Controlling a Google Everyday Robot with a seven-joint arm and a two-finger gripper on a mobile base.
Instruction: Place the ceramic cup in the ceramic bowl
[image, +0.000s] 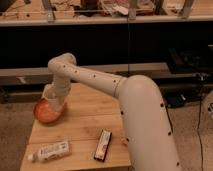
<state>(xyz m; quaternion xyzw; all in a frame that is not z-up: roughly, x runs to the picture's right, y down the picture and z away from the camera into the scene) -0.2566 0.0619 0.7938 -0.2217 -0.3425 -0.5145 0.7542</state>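
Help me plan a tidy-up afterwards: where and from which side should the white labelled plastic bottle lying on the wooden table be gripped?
Grip the white labelled bottle around mid-body, coming from above and closing across its narrow width: it lies flat on the table, long axis roughly left-right. The gripper is at the orange-red ceramic bowl.

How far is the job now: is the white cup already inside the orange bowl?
Done: the small white ceramic cup is over the shallow orange-red ceramic bowl. In hand: the gripper is at the cup, above the bowl. Whether the cup rests inside is unclear. Left: probably letting go and pulling back.
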